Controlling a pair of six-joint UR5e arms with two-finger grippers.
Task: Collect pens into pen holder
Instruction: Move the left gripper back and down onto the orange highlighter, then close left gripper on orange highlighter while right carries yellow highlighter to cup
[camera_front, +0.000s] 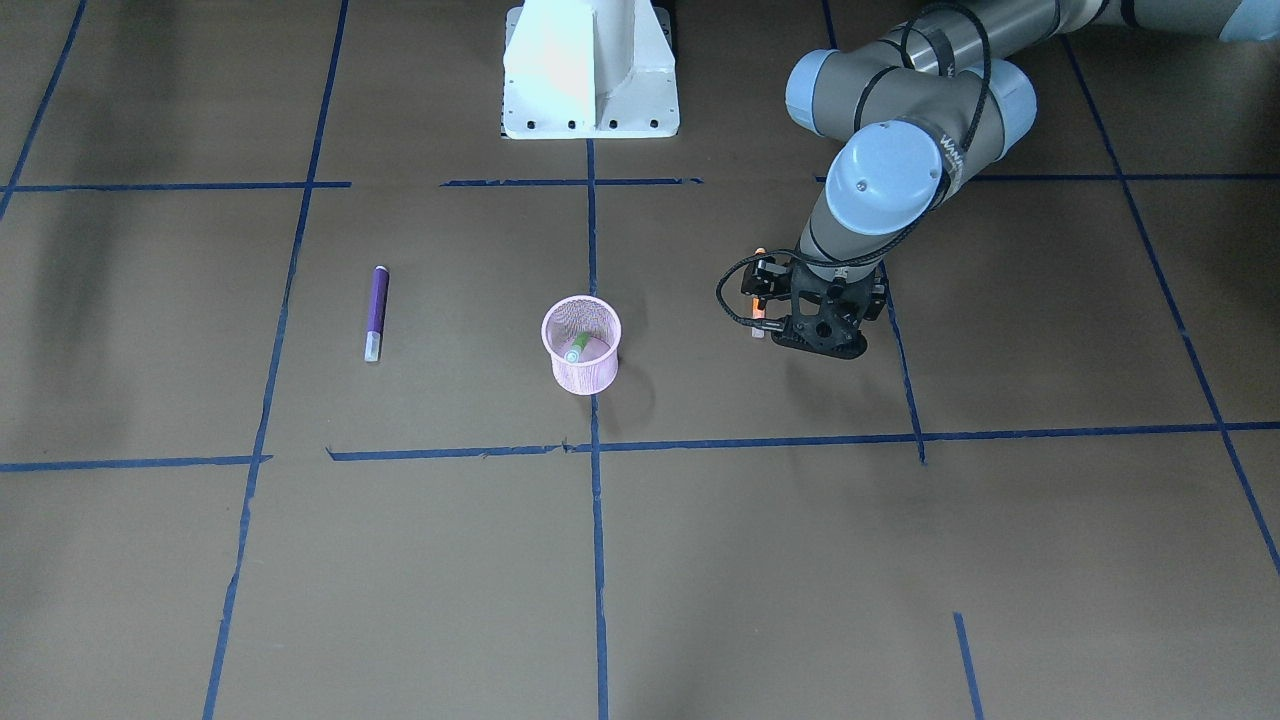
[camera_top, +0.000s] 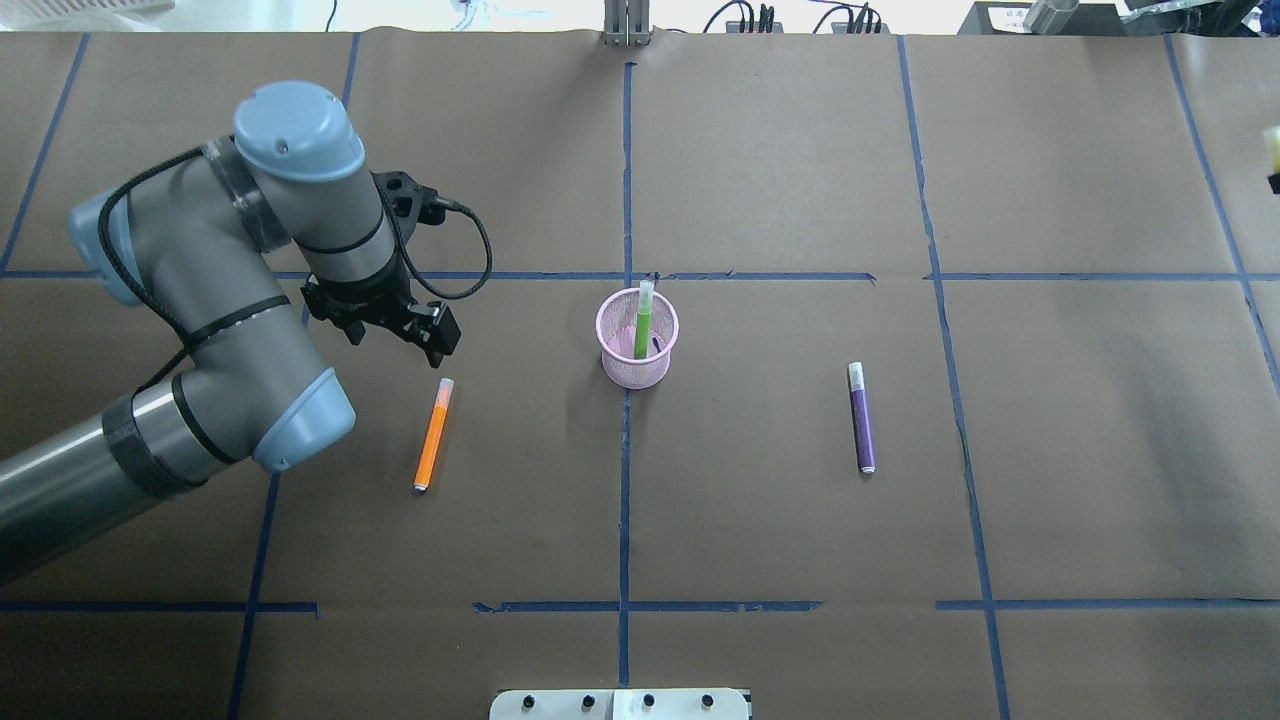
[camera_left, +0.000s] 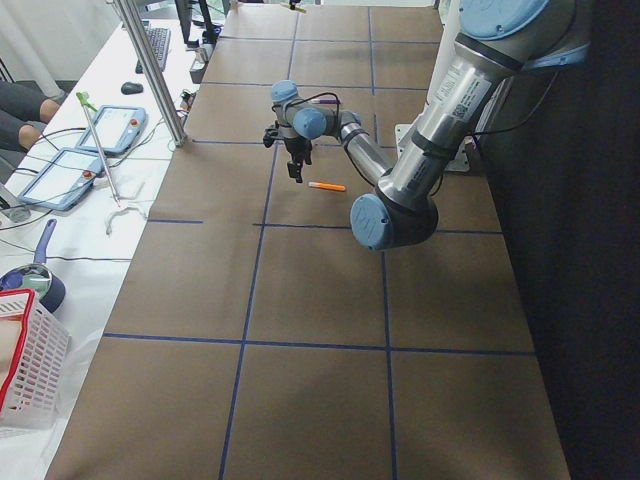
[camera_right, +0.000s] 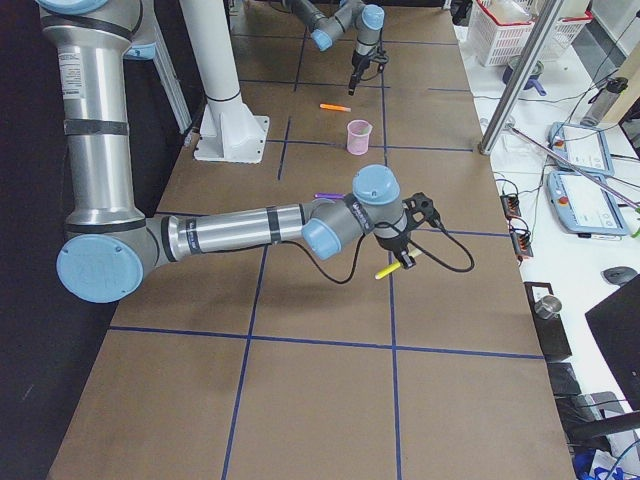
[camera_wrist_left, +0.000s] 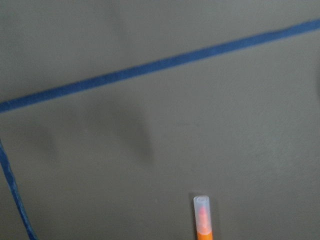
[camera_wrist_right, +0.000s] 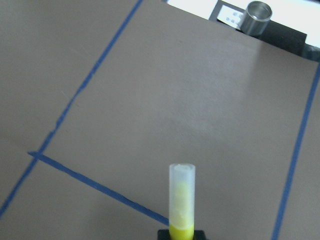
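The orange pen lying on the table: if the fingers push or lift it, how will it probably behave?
The orange pen looks slim and round, so a sideways push would probably make it roll on the flat table. It looks straight and stiff, so it should lift without bending. Being so thin, it is likely light.

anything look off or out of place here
Nothing spilled or damaged. One oddity: the right gripper holds a yellow pen far from the pen holder, which has only the green pen in it.

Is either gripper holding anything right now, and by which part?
Right gripper grips a yellow pen by its body, cap free. Left gripper holds nothing.
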